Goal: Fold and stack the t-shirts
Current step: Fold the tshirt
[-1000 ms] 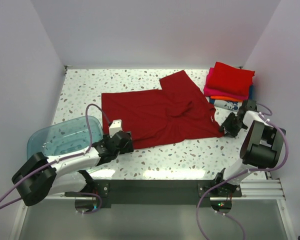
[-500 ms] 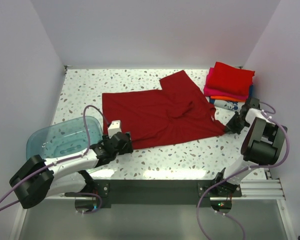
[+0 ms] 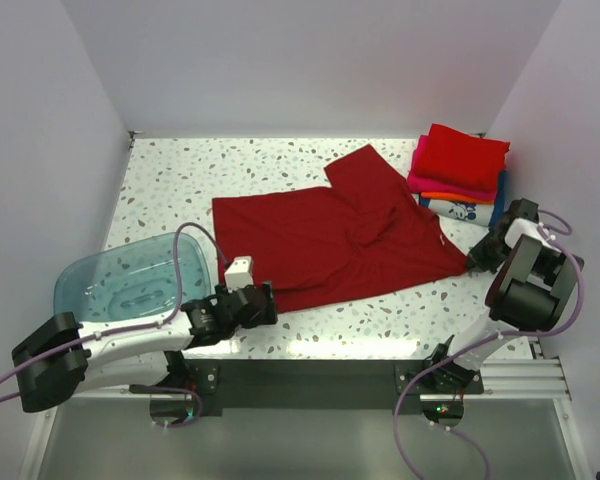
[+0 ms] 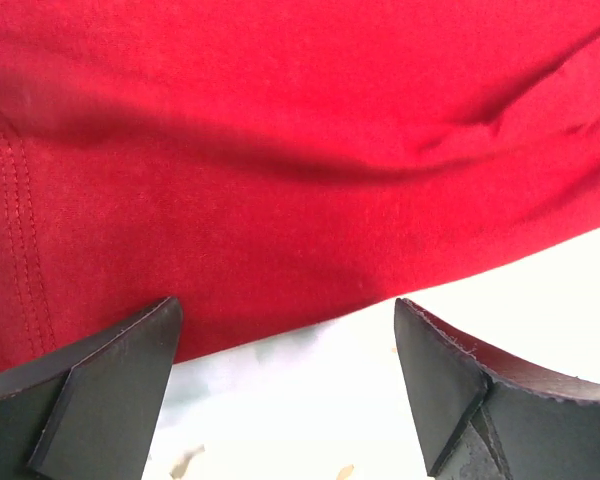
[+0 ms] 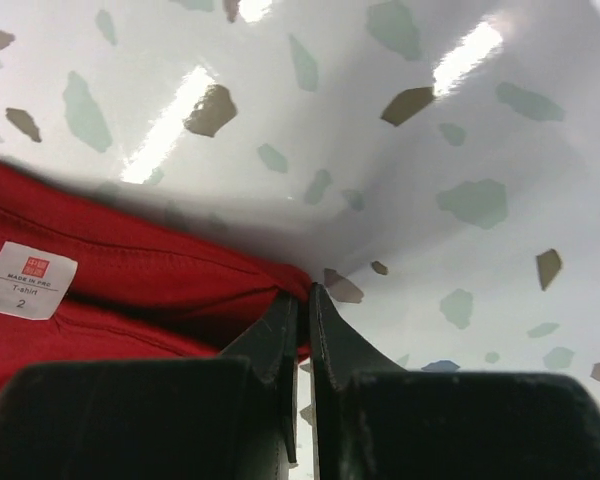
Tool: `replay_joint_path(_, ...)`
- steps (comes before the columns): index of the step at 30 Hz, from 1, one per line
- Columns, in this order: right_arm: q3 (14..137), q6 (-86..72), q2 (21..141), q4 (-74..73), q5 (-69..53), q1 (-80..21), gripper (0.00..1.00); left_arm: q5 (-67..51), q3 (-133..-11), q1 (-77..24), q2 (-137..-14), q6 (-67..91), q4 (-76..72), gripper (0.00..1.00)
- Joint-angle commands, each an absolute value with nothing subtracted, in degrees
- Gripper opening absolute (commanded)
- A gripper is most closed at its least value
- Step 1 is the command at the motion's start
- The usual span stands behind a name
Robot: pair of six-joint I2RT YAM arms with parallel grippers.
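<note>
Top view: a dark red t-shirt (image 3: 330,235) lies spread, with some wrinkles, across the middle of a speckled white table (image 3: 180,170), 1 sleeve pointing toward 12 o'clock. A stack of folded t-shirts (image 3: 462,160) sits at 2 o'clock on the table, bright red uppermost, magenta and orange edges beneath it, and a white-and-blue printed shirt (image 3: 454,209) at the bottom; the stack lies apart from the spread shirt. A translucent blue tub (image 3: 130,280) occupies 8 o'clock, beside the left arm. The left gripper (image 3: 256,304) is low at the shirt's 7 o'clock corner, just at the near hem. In the left wrist view the left gripper (image 4: 285,385) is released: its 2 dark fingers (image 4: 100,390) stand wide apart over bare table (image 4: 550,300), their tips reaching the edge of the red cloth (image 4: 280,150), with nothing between them. The right gripper (image 3: 477,258) is at the shirt's 4 o'clock corner, where the cloth is drawn out to a point. In the right wrist view the right gripper (image 5: 302,325) is clenched, its jaws pressed together on the edge of the red shirt (image 5: 140,285), which ends at the fingertips; a white label (image 5: 27,280) shows on the cloth at 9 o'clock from the tips, and terrazzo table (image 5: 430,130) fills the upper half.
</note>
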State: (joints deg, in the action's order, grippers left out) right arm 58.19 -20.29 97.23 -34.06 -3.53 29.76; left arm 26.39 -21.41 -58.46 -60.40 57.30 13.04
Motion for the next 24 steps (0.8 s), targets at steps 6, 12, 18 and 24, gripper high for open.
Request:
replay_joint_path(6,58.01,-20.48,89.66,-33.75,3.43,30.76,0.00,31.98,-28.46,-68.03,-56.00,71.02,35.59,0.96)
replay_joint_path(12,57.22,-20.22,83.77,-34.01,0.10,30.67,0.31,37.25,-35.94,-68.03,-57.91,64.96,38.41,0.98)
replay_joint_path(18,56.51,-19.34,79.20,-33.14,-2.72,26.12,0.54,37.88,-40.86,-68.03,-67.31,55.56,31.47,0.95)
replay_joint_path(24,59.06,-18.46,78.48,-32.00,-4.73,15.22,0.59,36.48,-43.24,-68.03,-72.15,48.35,24.18,0.94)
